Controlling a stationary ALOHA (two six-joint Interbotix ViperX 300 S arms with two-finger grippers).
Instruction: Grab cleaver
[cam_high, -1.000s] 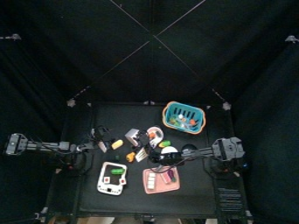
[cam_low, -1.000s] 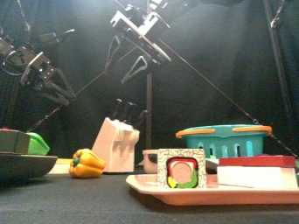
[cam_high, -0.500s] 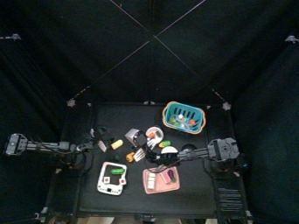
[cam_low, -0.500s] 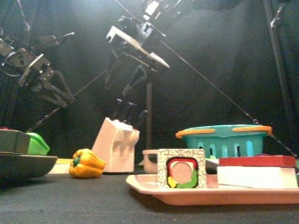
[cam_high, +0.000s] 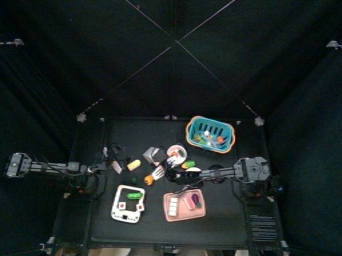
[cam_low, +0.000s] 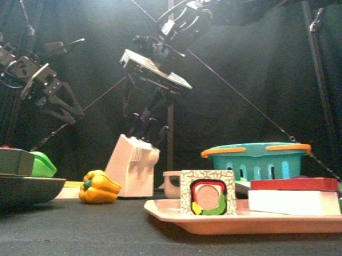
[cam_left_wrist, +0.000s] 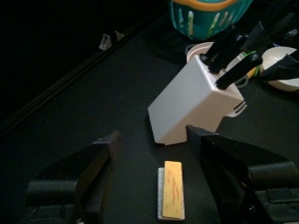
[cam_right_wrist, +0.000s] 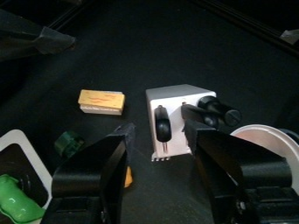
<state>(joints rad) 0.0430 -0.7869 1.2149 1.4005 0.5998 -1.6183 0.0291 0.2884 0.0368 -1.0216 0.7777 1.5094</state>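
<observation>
A white knife block (cam_low: 132, 165) stands left of the table's middle, with several black handles (cam_left_wrist: 250, 49) sticking out of its top. The blades are hidden, so I cannot tell which handle is the cleaver's. My right gripper (cam_right_wrist: 163, 163) is open and hangs above the block (cam_right_wrist: 183, 123), with one handle (cam_right_wrist: 163, 129) between its jaws and not touching it. In the front view the right gripper (cam_low: 150, 92) is just above the block. My left gripper (cam_left_wrist: 163, 168) is open and empty, raised left of the block (cam_left_wrist: 191, 102).
A yellow block (cam_left_wrist: 173, 189) lies left of the knife block. A teal basket (cam_low: 257, 160) stands at the back right, with a white bowl (cam_right_wrist: 275, 145) beside the block. A pink tray (cam_low: 241, 213) with toy food, a yellow pepper (cam_low: 98, 185) and a dark bowl (cam_low: 27, 188) stand in front.
My right gripper has come down and leftward over the knife block. The left arm has barely moved.
</observation>
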